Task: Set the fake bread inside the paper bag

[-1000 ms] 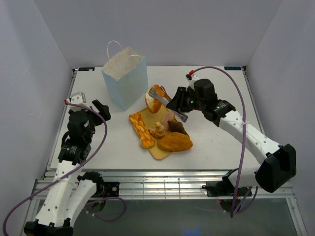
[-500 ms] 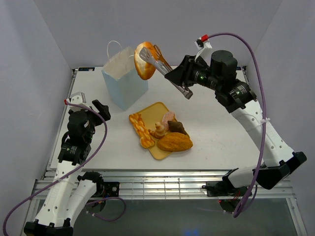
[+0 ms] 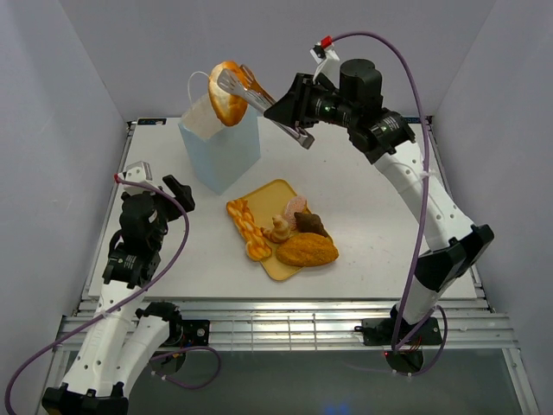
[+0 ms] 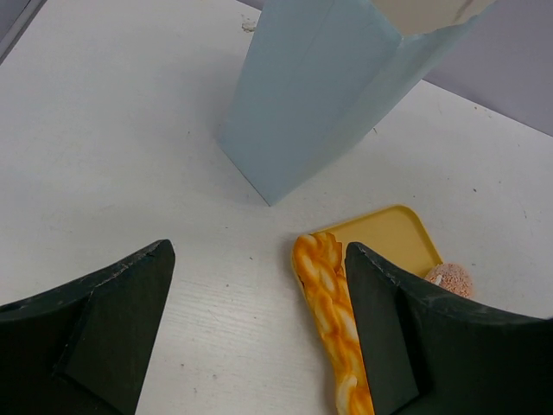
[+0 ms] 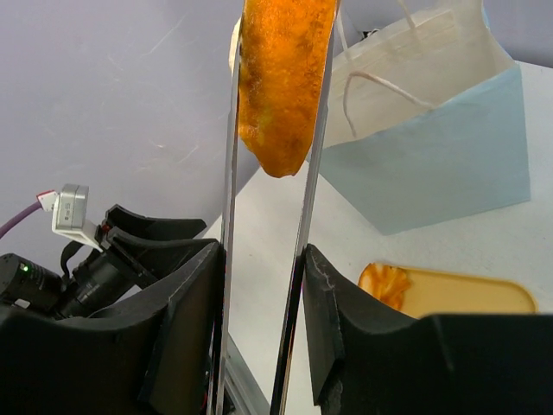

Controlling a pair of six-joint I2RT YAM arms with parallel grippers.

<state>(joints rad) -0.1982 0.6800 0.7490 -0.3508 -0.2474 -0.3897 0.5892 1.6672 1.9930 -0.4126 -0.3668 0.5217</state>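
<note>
My right gripper [image 3: 294,112] is shut on long metal tongs [image 3: 259,93], which pinch a white-orange loaf [image 3: 226,92] in the air above the mouth of the pale blue paper bag [image 3: 223,147]. In the right wrist view the loaf [image 5: 281,78] hangs between the tong arms [image 5: 311,173], with the bag [image 5: 441,147] behind it. More bread lies on the yellow tray [image 3: 275,192]: orange braid [image 3: 244,223], golden oval loaf [image 3: 307,251], dark roll [image 3: 311,225], pinkish piece [image 3: 298,206]. My left gripper [image 3: 177,190] is open and empty, left of the bag, over the table beside the braid [image 4: 333,320].
The bag [image 4: 328,95] stands upright at the back left of the white table. The tray [image 4: 389,238] lies near the middle. Grey walls close in both sides and the back. A metal rail runs along the near table edge.
My right arm has lifted the tongs with the white-orange loaf from the tray up and to the left, to above the bag's mouth. The left arm has not moved.
</note>
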